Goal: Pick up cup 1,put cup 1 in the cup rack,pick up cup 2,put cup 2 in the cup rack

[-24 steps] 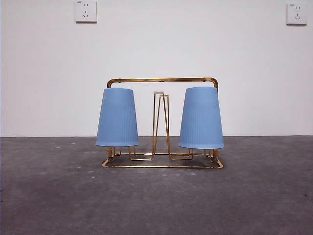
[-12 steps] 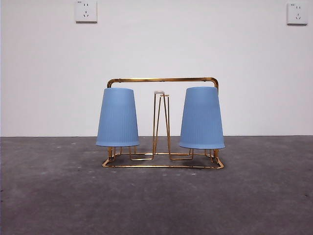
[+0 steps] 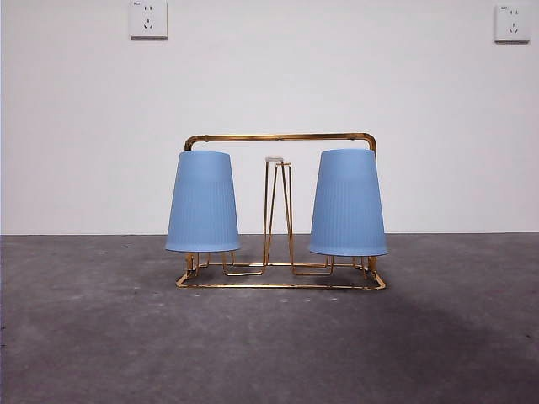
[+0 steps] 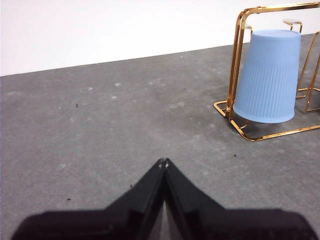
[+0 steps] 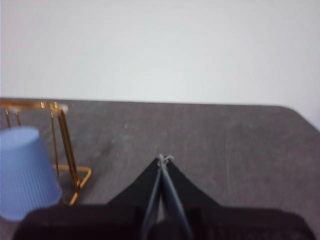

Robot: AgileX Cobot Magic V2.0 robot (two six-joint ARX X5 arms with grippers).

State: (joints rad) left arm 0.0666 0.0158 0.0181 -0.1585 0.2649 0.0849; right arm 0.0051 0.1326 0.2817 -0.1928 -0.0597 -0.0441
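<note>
A dark grey, speckled table [image 3: 101, 337] runs back to a plain white wall [image 3: 269, 76], which carries two white sockets, one high on the left [image 3: 148, 18] and one high on the right [image 3: 511, 23].

The left gripper [image 4: 163, 162] hangs low over bare table with its two black jaws pressed tip to tip, holding nothing. It is well apart from the cup rack [image 4: 237, 55], facing the rack's left end. The right gripper [image 5: 164, 158] is likewise pinched together and empty, over bare table off the rack's right end. Neither arm shows in the front view.

The gold wire cup rack [image 3: 280, 137] stands in the middle of the table, its arched handle frame spanning the top. Two blue ribbed cups sit upside down on its prongs: the left cup [image 3: 202, 202] and the right cup [image 3: 347, 203], each with its rim hanging just above the base wires. Between them rise bare narrow prongs [image 3: 278, 210]. Nothing stands between either gripper and the rack.
</note>
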